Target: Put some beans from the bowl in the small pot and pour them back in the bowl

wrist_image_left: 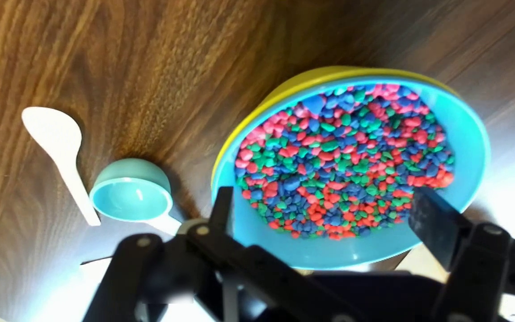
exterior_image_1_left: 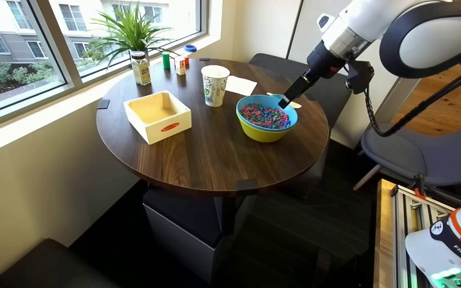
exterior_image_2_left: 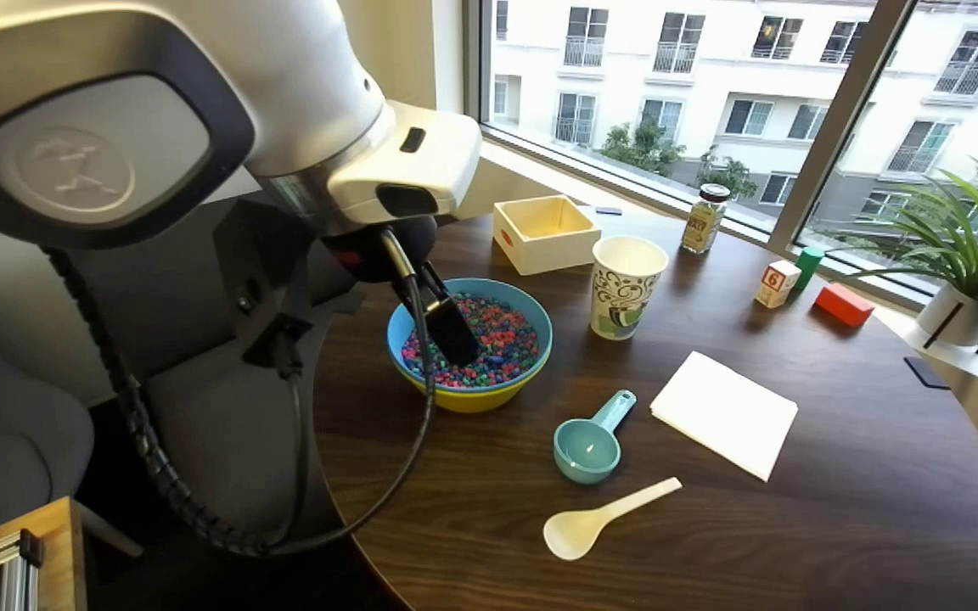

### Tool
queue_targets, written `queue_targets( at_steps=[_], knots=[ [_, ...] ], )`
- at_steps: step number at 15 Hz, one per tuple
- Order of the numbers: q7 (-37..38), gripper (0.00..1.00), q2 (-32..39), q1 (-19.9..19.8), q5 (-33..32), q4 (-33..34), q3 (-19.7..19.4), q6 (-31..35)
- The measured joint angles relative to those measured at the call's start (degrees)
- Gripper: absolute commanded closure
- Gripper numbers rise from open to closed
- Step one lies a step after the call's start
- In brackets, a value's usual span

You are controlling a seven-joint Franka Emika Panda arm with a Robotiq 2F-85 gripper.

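Note:
The bowl [exterior_image_1_left: 263, 134], yellow-green outside and blue inside, stands on the round table in both exterior views. Red, blue and green beans [wrist_image_left: 342, 156] fill its lower part. My gripper [wrist_image_left: 323, 194] hangs over the bowl with its jaws wide apart and nothing between them; fingers [exterior_image_2_left: 453, 338] point down toward the beans. How far they are above the heap is hard to tell. The small pot [exterior_image_2_left: 587, 450], a teal scoop-like cup with a handle, rests upright on the table beside the bowl. Its inside [wrist_image_left: 130, 200] shows no beans.
A pale spoon [exterior_image_2_left: 574, 533] lies near the pot, with a white napkin [exterior_image_2_left: 725, 416] close by. A patterned paper cup [exterior_image_1_left: 213, 87] and a square wooden tray [exterior_image_1_left: 169, 129] stand past the bowl. Along the window are a jar [exterior_image_1_left: 141, 69], small blocks [exterior_image_1_left: 180, 66] and a plant [exterior_image_1_left: 134, 34].

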Motion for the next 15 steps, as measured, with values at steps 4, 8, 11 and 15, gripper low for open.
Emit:
queue_targets(
  at_steps=[4, 8, 11, 15],
  knots=[
    [0.0, 0.0, 4.4, 1.0, 2.6, 1.3, 0.0, 6.4],
    [0.1, 0.0, 8.3, 2.5, 4.9, 2.1, 0.0, 11.2],
    [0.1, 0.21, 10.5, 2.8, 5.3, 2.7, 0.0, 12.4],
    [0.1, 0.56, 12.5, 2.8, 5.4, 3.4, 0.0, 12.4]
  ],
)
